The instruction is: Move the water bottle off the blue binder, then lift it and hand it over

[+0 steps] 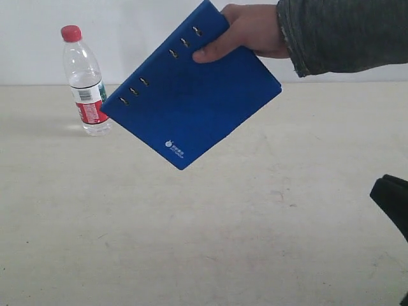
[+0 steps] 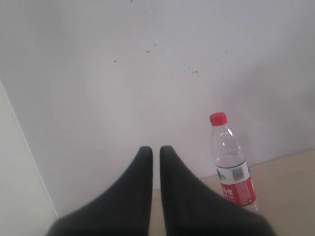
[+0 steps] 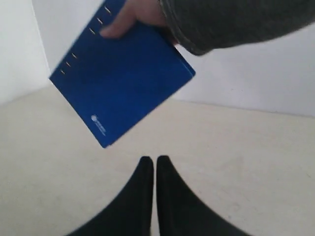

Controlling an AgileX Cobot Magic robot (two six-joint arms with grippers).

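The light is bright, soft and even in all three views, without hard glare. In the exterior view the pale matte counter (image 1: 191,242) shows only faint shadows with soft edges, one below the flat dark-blue binder (image 1: 191,102) and one beside the small clear plastic water bottle with a red cap (image 1: 86,83). This view is sharp. In the left wrist view the white wall (image 2: 147,59) looks grey and uneven. The black left fingers (image 2: 135,196) are out of focus near the lens, while the bottle is quite clear. In the right wrist view the black right fingers (image 3: 140,196) are also soft, and the binder is a little blurred.
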